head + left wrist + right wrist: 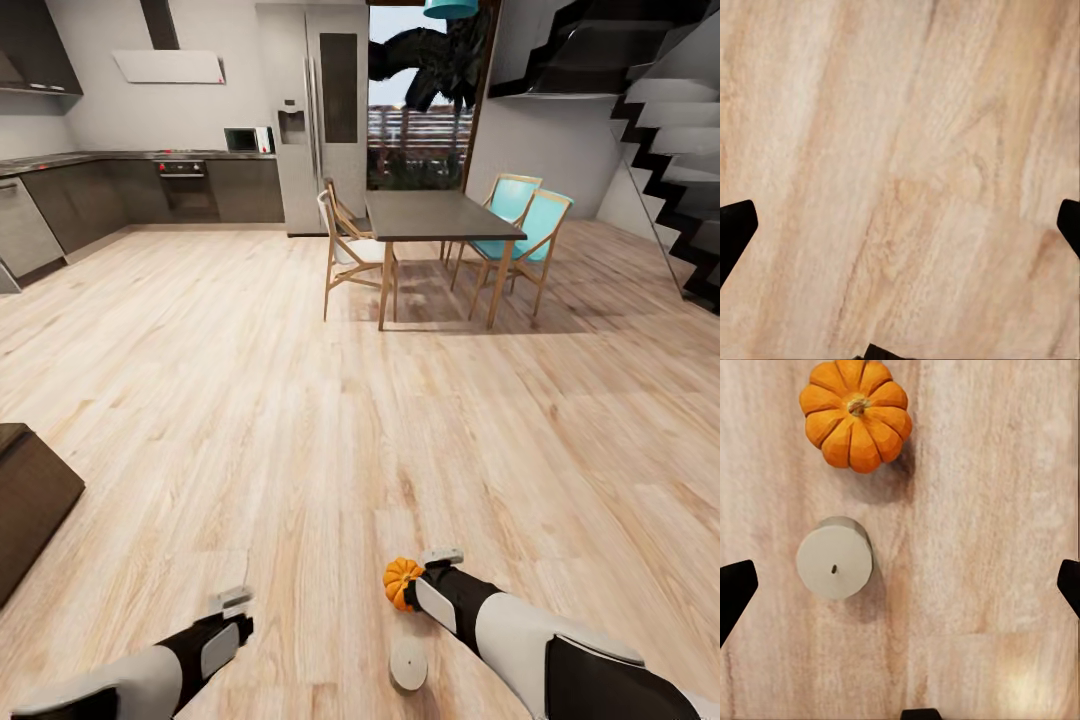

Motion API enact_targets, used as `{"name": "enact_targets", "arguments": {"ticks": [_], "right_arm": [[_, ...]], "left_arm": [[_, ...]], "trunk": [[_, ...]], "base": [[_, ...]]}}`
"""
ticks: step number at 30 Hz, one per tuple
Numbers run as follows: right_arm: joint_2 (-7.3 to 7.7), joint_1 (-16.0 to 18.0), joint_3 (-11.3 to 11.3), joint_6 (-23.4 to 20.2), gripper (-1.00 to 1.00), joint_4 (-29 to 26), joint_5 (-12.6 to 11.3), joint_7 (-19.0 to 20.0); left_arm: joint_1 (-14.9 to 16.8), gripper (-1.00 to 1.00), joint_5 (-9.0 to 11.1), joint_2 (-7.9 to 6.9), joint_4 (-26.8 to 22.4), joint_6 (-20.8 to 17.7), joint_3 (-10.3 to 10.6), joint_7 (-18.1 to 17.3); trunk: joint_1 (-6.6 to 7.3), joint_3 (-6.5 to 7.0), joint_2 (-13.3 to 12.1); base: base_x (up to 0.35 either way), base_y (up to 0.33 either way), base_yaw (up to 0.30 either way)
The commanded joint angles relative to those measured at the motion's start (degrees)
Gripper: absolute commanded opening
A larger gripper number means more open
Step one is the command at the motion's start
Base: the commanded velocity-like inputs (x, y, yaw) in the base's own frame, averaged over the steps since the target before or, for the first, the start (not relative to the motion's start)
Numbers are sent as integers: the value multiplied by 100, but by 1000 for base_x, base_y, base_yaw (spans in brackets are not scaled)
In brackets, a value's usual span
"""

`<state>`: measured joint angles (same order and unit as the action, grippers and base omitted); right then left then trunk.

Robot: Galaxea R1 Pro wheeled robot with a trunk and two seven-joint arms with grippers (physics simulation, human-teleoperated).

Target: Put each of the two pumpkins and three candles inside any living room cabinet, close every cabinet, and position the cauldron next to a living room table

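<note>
The right gripper [900, 585] hangs wide open over the pale wood floor [300, 380], holding nothing, lined up above a small ribbed orange pumpkin [855, 414] and, nearer, a squat grey-beige candle [835, 558]. Probably sizing up a grab. The left gripper [900, 232], also spread and empty, idles out left.

Light wood plank floor [300, 400]: bearing one orange pumpkin [855, 412] and one grey-beige candle [835, 559], standing near each other, apart; also bearing dining table [440, 215] with chairs [350, 250] beyond.
</note>
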<state>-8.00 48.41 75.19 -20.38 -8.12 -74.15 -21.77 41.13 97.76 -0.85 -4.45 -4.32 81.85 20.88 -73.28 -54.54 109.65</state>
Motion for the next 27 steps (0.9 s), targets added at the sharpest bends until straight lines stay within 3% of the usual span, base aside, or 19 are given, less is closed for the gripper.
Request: {"name": "enact_targets", "arguments": {"ticks": [1,5,7,9,12,13,14,15,18,21,27], "right_arm": [[0,13,-1,2,100,4,-2,-2],[13,111,-4,-11,100,18,-10,-10],[15,122,-4,-14,100,19,-11,-10],[17,129,-4,-17,100,20,-11,-12],[17,132,-4,-25,100,20,-12,-11],[16,133,-4,-29,100,21,-12,-11],[7,133,-2,-32,100,19,-12,-11],[-7,134,3,-40,100,19,-12,-11],[-18,134,9,-43,100,16,-12,-11],[-23,134,12,-44,100,13,-10,-9],[-34,118,23,-30,100,-9,24,-3]], "left_arm": [[147,100,11,-1,-35,-72,-10,-1],[1095,100,30,-135,-473,-1096,-47,-217],[1478,100,36,-244,-602,-1414,-135,-519],[1963,100,39,-396,-656,-1715,-382,-1067],[2520,100,41,-766,-711,-2253,-881,-1833],[2692,100,41,-919,-748,-2509,-1141,-2195],[2903,100,38,-1099,-855,-2839,-1608,-2868],[3084,100,16,-1266,-1101,-3122,-2260,-3948],[3139,100,6,-1414,-1542,-3228,-2622,-4904],[3116,100,23,-1500,-1887,-3241,-2706,-5328],[3089,100,26,-1482,-2796,-3240,-2745,-5580]], "trunk": [[0,-1,0],[0,-1,0],[0,-1,0],[0,-1,0],[0,-1,0],[0,-1,0],[0,-1,0],[0,-1,0],[0,-1,0],[0,-1,0],[-88,-73,160]], "base": [[0,0,0],[0,0,0],[0,0,0],[0,0,0],[0,0,0],[0,0,0],[0,0,0],[0,0,0],[0,0,0],[0,0,0],[0,0,0]]}}
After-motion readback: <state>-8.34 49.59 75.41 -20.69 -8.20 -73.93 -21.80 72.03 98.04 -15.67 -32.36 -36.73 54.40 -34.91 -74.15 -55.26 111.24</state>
